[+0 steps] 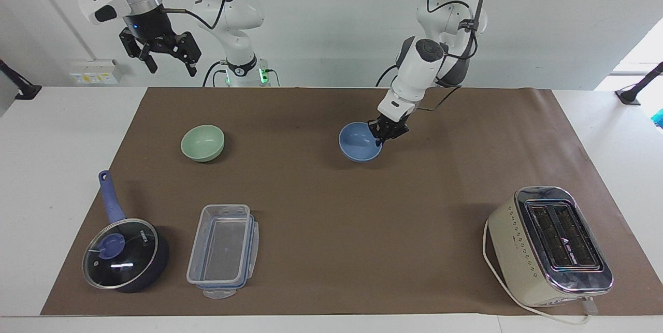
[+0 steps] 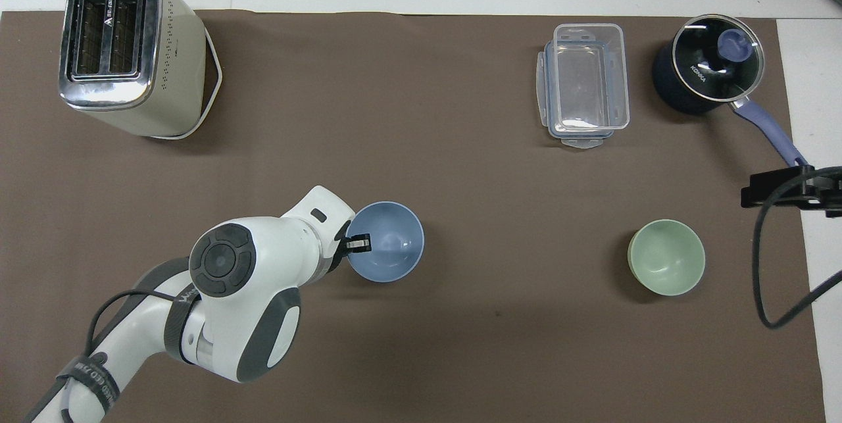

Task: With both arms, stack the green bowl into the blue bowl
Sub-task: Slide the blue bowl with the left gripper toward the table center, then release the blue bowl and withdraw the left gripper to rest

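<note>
Gripping blue bowl by its rim, left gripper clamped, mid-mat | green bowl toward right arm's end; likely light, rigid, smooth: pinch the rim | right gripper waits raised, fingers apart

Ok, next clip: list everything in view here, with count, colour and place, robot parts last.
blue bowl: 1, periwinkle blue, mid-mat, rim gripped by the left gripper.
green bowl: 1, pale mint, toward the right arm's end, alone.
saucepan: 1, dark blue, glass lid, farther from the robots than the green bowl.
container: 1, clear plastic, beside the saucepan.
toaster: 1, cream and chrome, toward the left arm's end.
mat: 1, brown, covering the table.
left gripper: 1, black, shut on the blue bowl's rim.
right gripper: 1, black, open, raised, waiting.
</note>
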Tool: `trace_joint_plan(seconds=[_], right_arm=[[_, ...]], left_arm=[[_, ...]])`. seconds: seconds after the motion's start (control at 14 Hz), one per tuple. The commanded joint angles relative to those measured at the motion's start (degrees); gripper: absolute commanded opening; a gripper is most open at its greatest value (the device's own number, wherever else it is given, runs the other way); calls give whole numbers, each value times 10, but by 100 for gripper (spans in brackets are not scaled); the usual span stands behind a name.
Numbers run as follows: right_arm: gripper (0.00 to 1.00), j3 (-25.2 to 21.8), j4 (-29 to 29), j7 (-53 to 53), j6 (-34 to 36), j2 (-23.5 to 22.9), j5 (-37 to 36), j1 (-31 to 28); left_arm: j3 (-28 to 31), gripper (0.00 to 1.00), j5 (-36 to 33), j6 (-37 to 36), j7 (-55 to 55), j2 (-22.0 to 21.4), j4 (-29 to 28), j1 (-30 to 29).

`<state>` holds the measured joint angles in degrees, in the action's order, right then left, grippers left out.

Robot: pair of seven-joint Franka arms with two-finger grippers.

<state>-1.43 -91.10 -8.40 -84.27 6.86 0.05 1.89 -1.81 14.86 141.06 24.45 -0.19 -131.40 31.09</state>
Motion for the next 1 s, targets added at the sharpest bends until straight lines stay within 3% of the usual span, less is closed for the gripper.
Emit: trace_joint_plan(seconds=[0.0,0.07,0.36,0.5,0.57,0.64,0.79,0.93], right_arm=[[100,2,10,15,6,-4,14,-7],[100,2,10,15,7,-4,14,-7],[100,2,10,15,6,-4,14,-7],[100,2,10,15,6,-4,14,-7],[100,2,10,15,7,-4,14,-7],[100,1,10,14,6,-4,12,-7],[100,-2,10,18,10,-4,7,-16],[100,-3,11,14,8,-4,8,-24]], left_arm=[[4,0,-8,17,-11,24,14,3],[4,0,-8,32,-9,56,32,2],[3,0,-8,31,-12,70,33,10],[3,29,-8,32,-12,71,36,9],[3,52,-8,32,-10,70,37,10],[3,67,-8,29,-10,65,37,9],[6,98,-9,-16,-13,42,47,3],[11,100,-22,-98,-44,4,79,-26]])
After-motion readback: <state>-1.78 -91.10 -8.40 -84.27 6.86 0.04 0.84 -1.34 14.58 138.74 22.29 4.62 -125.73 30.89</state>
